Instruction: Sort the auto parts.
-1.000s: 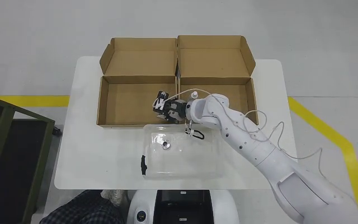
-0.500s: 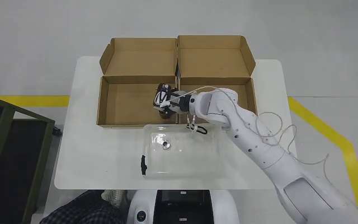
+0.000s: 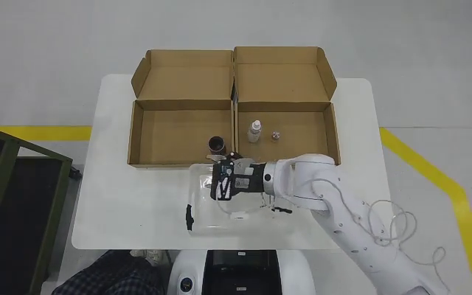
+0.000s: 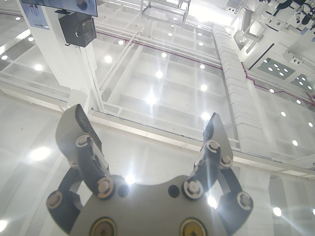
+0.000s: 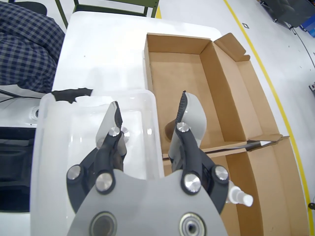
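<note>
**Right gripper (image 3: 223, 184) hanging open over the bin (image 3: 205, 226), part off-centre below**

The table (image 3: 118, 184) is carrying the clear bin, and two open boxes (image 3: 166, 136) are sitting just beyond the bin's far wall. One is holding a brown ring (image 3: 216, 143), the other a bottle (image 3: 254, 131).

The right gripper is hovering above the bin with its jaws standing about half open and gripping nothing. The task's thing, a small metal part (image 5: 126, 132), is lying on the bin floor below those jaws. It is sitting off-centre, just beside the inner face of one finger (image 5: 112, 124) rather than midway in the gap. It is looking round, so a long axis is probably not mattering here, though the finger is half hiding it.

The right arm is by far the nearer to the bin. The left gripper (image 4: 146, 112) is pointing upward, away from the bin, its jaws standing wide and empty.
</note>
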Tool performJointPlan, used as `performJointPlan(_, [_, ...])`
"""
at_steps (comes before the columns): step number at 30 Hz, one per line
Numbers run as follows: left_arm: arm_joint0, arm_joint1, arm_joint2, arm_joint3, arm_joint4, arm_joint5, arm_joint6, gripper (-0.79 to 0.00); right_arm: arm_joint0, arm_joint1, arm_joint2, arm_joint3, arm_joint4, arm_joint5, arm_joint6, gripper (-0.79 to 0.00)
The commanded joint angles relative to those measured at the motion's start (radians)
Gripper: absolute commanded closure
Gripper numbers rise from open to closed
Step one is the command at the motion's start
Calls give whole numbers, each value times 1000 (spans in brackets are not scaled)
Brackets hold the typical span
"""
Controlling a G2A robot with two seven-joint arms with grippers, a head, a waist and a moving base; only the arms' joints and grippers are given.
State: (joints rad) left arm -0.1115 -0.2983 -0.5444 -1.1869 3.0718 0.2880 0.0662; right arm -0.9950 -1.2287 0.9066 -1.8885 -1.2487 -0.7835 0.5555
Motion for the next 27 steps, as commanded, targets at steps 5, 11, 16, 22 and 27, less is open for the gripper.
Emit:
performJointPlan(5, [0, 0, 0, 0, 0, 0, 0, -785, -106, 19, 8, -15, -55, -28, -39, -508])
performJointPlan(11, [0, 0, 0, 0, 0, 0, 0, -785, -117, 21, -16, 12, -92, -52, -94, -517])
performJointPlan(16, [0, 0, 0, 0, 0, 0, 0, -785, -94, 16, -47, 81, -148, -34, -134, -496])
performJointPlan(22, [0, 0, 0, 0, 0, 0, 0, -785, -58, 3, -90, 175, -180, -2, -185, -579])
performJointPlan(27, [0, 0, 0, 0, 0, 0, 0, -785, -31, -7, -121, 239, -210, 17, -220, -591])
